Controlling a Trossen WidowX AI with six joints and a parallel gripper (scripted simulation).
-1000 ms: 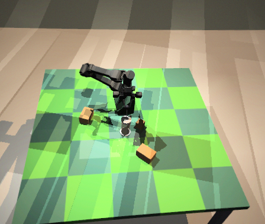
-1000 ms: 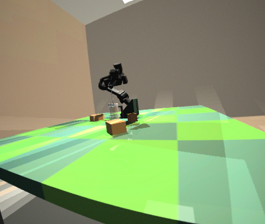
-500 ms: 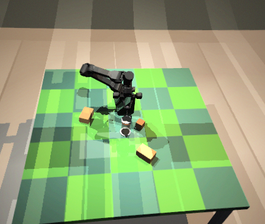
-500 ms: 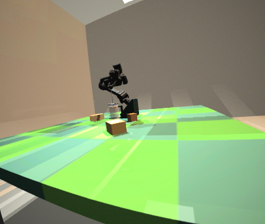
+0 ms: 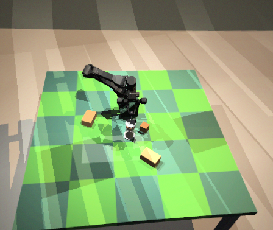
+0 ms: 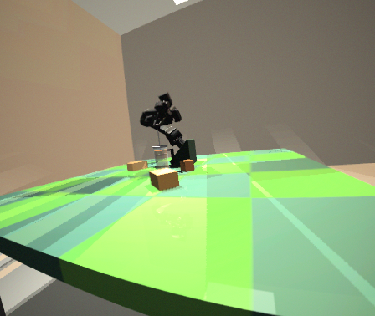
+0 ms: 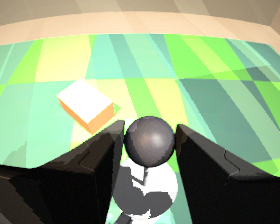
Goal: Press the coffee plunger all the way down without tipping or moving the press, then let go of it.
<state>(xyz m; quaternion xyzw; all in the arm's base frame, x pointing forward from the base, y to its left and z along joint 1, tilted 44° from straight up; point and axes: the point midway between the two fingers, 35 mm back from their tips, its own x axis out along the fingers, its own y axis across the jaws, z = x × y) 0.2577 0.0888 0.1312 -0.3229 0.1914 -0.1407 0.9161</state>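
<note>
Top view: the coffee press (image 5: pixel 130 134) stands near the table (image 5: pixel 196 185) centre, directly beneath the gripper (image 5: pixel 130 120). Exterior view: the plunger rod (image 6: pixel 157 138) runs vertically from gripper to press, so travel is straight down. Wrist view: the fingers are part-closed, clamping the knob (image 7: pixel 149 140) from both sides.

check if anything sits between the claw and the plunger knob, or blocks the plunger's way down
Nothing visible does. The claw is shut on the plunger knob, a finger on each side. The rod runs straight down to the press; the orange blocks stand apart from it.
</note>
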